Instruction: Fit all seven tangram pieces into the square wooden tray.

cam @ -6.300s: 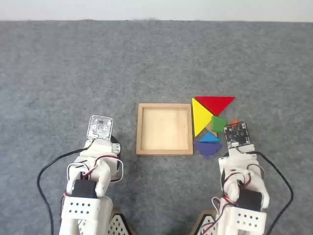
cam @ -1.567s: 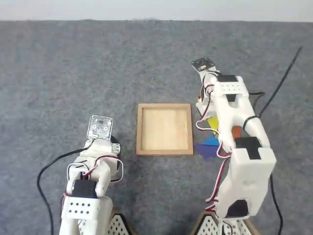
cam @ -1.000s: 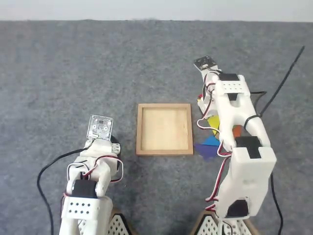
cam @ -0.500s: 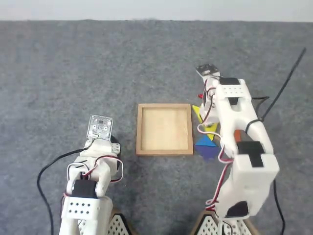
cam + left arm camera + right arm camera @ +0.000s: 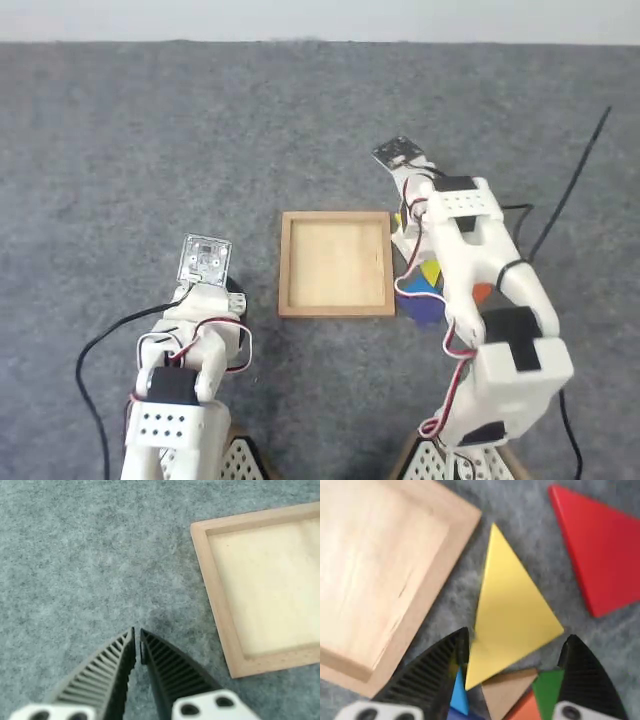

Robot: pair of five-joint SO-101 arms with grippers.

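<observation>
Your right claw (image 5: 517, 635) stood spread over the yellow triangle (image 5: 509, 612), wooden tray (image 5: 414, 610) not yet filled; next you needed to clamp it

The right arm (image 5: 470, 250) has stretched forward from its folded rest, then swung toward the tray (image 5: 285, 265). Its spread pincer (image 5: 517, 639) now straddles the yellow triangle (image 5: 512, 605).
</observation>
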